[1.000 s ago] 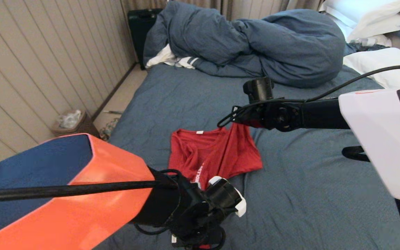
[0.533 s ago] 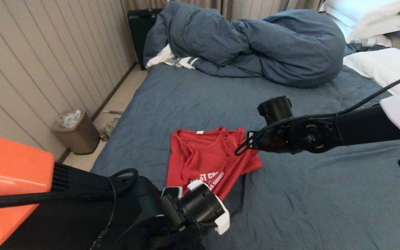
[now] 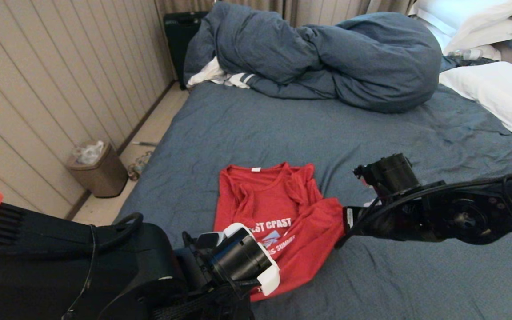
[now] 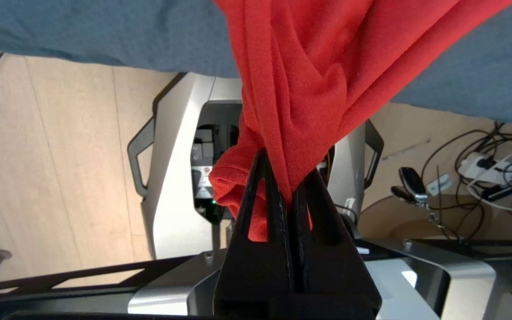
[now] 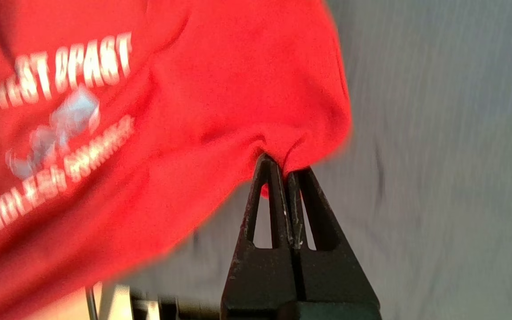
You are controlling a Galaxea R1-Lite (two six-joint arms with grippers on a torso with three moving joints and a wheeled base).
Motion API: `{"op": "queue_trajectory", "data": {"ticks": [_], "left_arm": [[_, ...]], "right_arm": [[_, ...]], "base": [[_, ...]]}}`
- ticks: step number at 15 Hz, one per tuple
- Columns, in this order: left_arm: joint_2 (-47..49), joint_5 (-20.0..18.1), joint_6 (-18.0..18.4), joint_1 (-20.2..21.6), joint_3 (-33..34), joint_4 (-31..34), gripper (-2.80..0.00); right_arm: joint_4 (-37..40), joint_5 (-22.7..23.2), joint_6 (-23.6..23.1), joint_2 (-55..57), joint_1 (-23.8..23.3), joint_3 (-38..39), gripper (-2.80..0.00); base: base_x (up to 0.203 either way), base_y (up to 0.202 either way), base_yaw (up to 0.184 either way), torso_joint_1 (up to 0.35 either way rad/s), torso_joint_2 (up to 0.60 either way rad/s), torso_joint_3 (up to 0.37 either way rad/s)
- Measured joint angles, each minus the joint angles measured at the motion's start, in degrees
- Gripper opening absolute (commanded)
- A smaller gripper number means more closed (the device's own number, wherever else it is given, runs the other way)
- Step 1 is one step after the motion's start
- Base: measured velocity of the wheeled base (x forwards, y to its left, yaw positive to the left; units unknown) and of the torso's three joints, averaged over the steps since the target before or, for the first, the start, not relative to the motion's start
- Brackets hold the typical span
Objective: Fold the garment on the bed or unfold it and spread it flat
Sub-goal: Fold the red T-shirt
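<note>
Bed (image 3: 247,129) w/ blue-grey sheet: red tee (image 3: 274,209), bunched duvet (image 3: 327,58), white pillows (image 3: 500,89).

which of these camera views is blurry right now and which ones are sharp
Right wrist view: motion blur smears the garment and its white lettering, though the right gripper stays crisp. Left wrist view: sharp, fabric weave visible. Head view: mostly sharp.

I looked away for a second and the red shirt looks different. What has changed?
Both claws, left and right, stayed shut on the T-shirt and pulled its lower part toward the robot, near the bed's front edge. The folded-over fabric opened out, so the white lettering now shows. The collar end, the duvet and the pillows kept their places.
</note>
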Motion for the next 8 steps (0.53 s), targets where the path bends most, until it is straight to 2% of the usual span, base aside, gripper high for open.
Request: {"op": "queue_trajectory", "data": {"ticks": [3, 8], "left_arm": [[-1.44, -0.53, 0.0, -0.02, 2.01, -0.09, -2.8], [-6.14, -1.13, -0.11, -2.64, 8.74, 0.13, -2.8]], "right_arm": [[0.11, 0.95, -0.2, -4.34, 1.13, 5.35, -2.8], [0.39, 1.12, -0.39, -12.98, 3.22, 16.32, -2.8]], "base": [[0.0, 0.0, 0.0, 0.0, 0.0, 0.0], [0.0, 0.0, 0.0, 0.0, 0.0, 0.0]]}}
